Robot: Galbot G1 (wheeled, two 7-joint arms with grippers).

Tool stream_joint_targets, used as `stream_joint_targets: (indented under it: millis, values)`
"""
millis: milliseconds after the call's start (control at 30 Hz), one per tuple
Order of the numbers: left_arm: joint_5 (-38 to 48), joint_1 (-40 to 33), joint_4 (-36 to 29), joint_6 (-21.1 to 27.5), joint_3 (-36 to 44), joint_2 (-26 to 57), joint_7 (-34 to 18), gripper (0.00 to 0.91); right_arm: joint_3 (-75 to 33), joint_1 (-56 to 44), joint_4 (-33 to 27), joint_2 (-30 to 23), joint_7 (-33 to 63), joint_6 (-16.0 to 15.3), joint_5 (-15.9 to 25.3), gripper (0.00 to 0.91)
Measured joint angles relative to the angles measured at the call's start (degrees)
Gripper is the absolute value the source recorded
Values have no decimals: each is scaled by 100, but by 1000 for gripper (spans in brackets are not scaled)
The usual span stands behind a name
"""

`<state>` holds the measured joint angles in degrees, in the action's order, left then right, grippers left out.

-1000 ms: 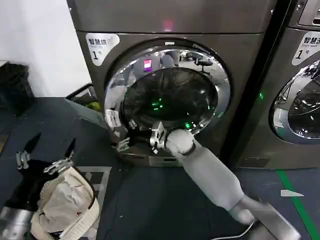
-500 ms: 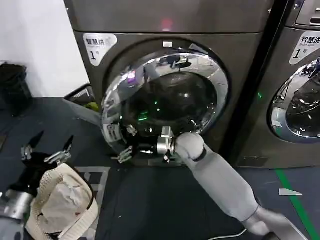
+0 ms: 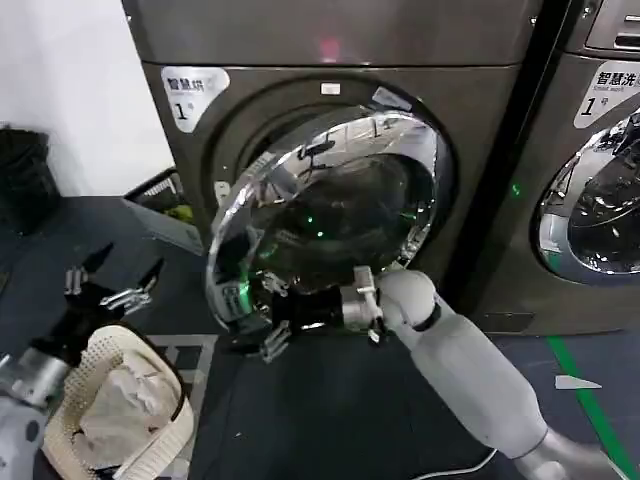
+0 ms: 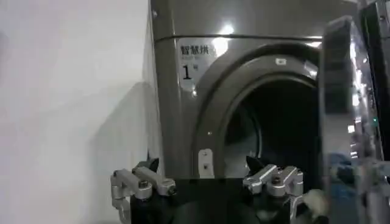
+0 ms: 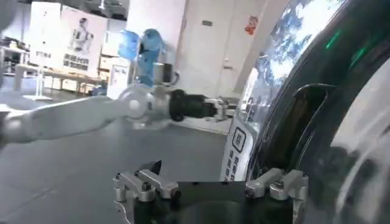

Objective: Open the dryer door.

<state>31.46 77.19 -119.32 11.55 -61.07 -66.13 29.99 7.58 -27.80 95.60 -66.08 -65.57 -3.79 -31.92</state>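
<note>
The dryer door [image 3: 330,205], a chrome ring around dark glass, stands partly swung out from the dryer front, its free left rim toward me and its hinge on the right. My right gripper [image 3: 262,326] is open at the door's lower left rim, with its fingers on either side of the edge. The right wrist view has the door [image 5: 323,115] right against that gripper [image 5: 210,173], one fingertip hidden behind the rim. My left gripper [image 3: 128,266] hovers open and unloaded at the lower left. Past this gripper [image 4: 203,164], the left wrist view has the dark drum opening [image 4: 274,134] and the door edge [image 4: 338,103].
A woven basket [image 3: 165,440] holding cloth sits on the floor under my left arm. A similar chrome-ringed machine [image 3: 590,200] stands to the right. A dark crate [image 3: 165,190] and a black bag [image 3: 25,170] lie at the left by the wall.
The door has swung outward from nearly shut, its left rim coming toward me. My right gripper moved down and back with the rim. My left gripper rose a little.
</note>
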Motion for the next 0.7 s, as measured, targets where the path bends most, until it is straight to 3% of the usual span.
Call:
stream_joint_targets:
  millis: [400, 700]
  values:
    - [399, -462, 583, -62, 352, 357, 298, 907, -462, -433, 296, 400, -1260, 82, -170, 907]
    - [461, -742, 746, -131, 954, 491, 609, 907, -865, -702, -24, 611, -1805, 243, -176, 907]
